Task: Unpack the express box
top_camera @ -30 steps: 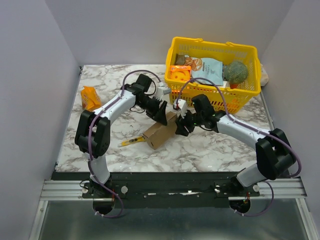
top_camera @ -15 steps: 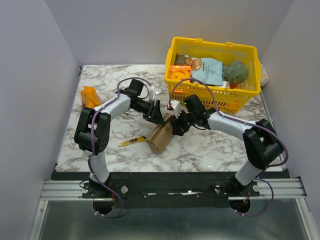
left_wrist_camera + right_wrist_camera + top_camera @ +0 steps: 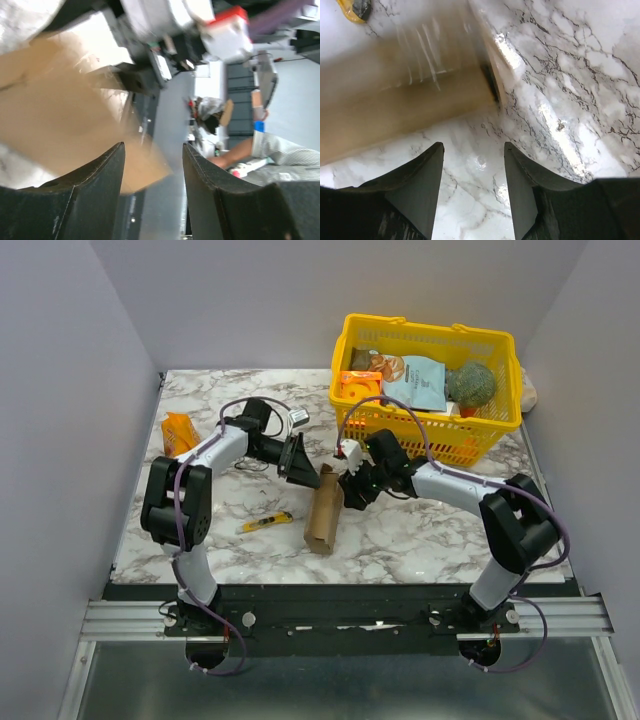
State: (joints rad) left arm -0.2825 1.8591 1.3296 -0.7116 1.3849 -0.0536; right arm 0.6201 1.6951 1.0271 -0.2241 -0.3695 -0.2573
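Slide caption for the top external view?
Left claw and right claw, both open, flank the far end of the small brown cardboard express box on the marble table.

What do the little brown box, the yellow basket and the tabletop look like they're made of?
Express box: matte brown cardboard, judging by its dull paper-like faces. Yellow basket: glossy moulded plastic, open mesh walls. Table: shiny grey-veined marble look, perhaps only a printed surface.
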